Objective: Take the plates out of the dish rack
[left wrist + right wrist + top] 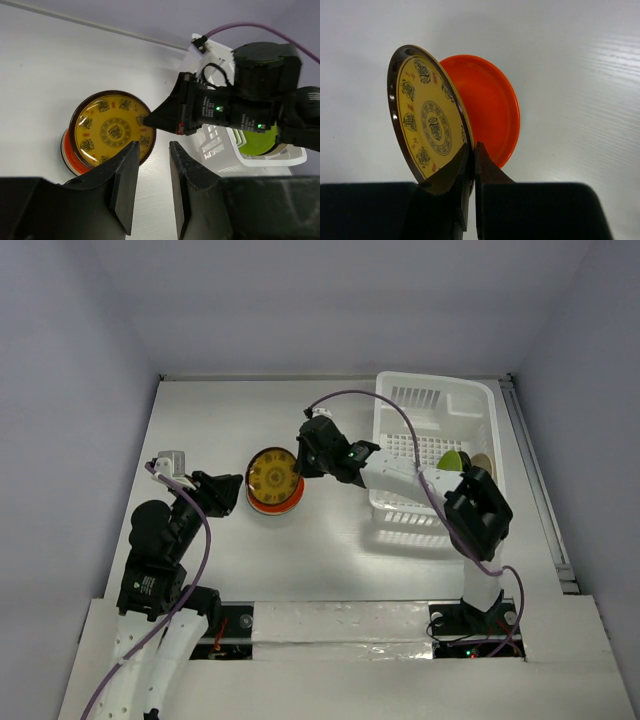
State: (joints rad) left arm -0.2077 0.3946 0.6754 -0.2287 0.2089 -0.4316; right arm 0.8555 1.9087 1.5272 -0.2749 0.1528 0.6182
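The right hand (471, 152) is clenching the yellow plate (427, 125) at its 3 o'clock rim, tilted over the red-orange plate (492, 107); the left hand (152, 146) is hovering released at 9 o'clock.

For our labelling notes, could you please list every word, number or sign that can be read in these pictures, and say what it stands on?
Nothing can be read for certain.
On the yellow plate: small red marks and dark round emblems, perhaps characters, too small and blurred to read.
On the dish rack and the table: no writing visible.
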